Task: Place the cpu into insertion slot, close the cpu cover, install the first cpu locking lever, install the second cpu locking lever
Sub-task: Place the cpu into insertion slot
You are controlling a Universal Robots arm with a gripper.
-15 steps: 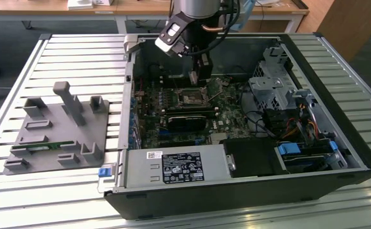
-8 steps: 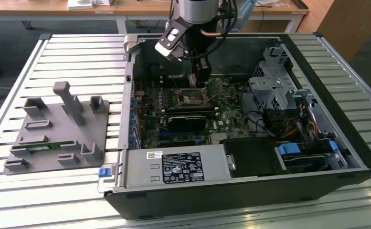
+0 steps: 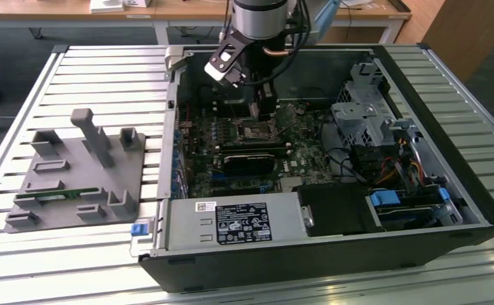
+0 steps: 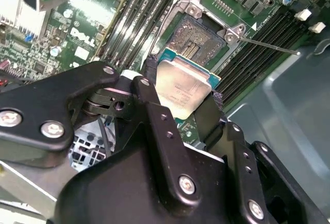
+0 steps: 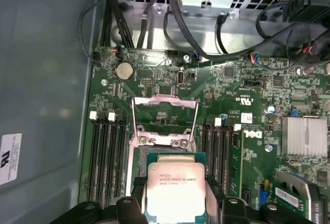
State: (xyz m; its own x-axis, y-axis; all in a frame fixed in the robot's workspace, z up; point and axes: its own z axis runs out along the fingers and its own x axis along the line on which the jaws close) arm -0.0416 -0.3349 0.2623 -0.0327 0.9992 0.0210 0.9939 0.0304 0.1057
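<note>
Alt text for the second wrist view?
The black two-finger gripper clamps the cpu, a flat square chip with a silver-grey metal top, close to the uncovered insertion slot, a silver-rimmed square socket with a dark pin field in green circuit board.

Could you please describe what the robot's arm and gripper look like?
The arm is a silver-grey cylinder ending in a black wrist collar. A small black-and-white camera housing is mounted at its side, and a copper-coloured cable loops beside it. The gripper is matte black, built of flat linkage bars joined by silver screw heads, with two narrow black fingers.
</note>
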